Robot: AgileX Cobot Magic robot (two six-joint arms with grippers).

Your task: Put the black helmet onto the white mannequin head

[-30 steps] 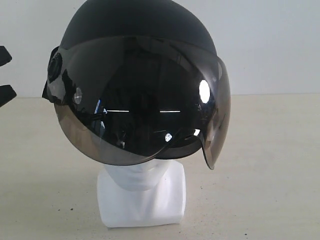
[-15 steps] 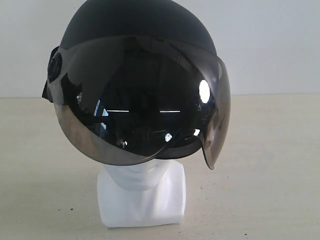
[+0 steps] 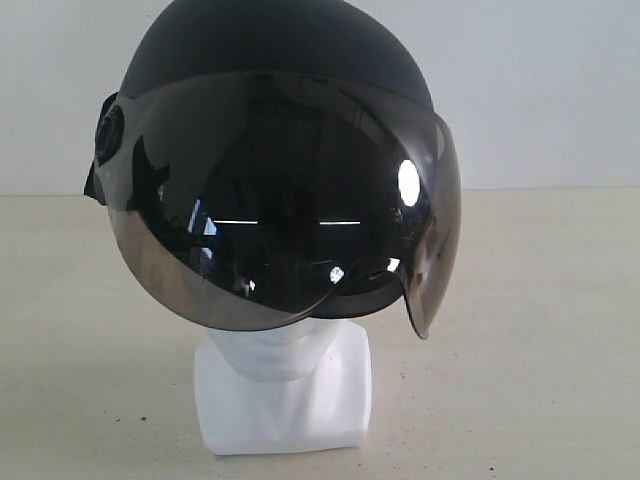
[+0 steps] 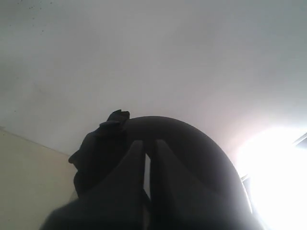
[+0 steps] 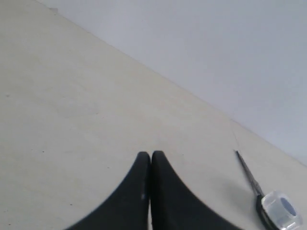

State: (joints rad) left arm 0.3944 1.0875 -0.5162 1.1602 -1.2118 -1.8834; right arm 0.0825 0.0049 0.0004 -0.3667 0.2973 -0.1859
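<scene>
The black helmet (image 3: 270, 40) sits on the white mannequin head (image 3: 285, 395), its smoky visor (image 3: 290, 200) down over the face. Only the chin and the blocky neck base show below it. Neither gripper appears in the exterior view. In the left wrist view my left gripper (image 4: 149, 143) is shut with nothing between its fingers, and the helmet's dark dome (image 4: 206, 153) rises just behind them. My right gripper (image 5: 150, 154) is shut and empty, over the bare table away from the helmet.
The beige table (image 3: 540, 330) spreads around the neck base, with a pale wall behind it. In the right wrist view, black scissors (image 5: 248, 176) and a clear tape roll (image 5: 283, 210) lie on the table beside my right gripper.
The left gripper's open fingers, seen at the left edge of the exterior view a second ago, have left that view and the jaws have shut. The helmet has not moved.
</scene>
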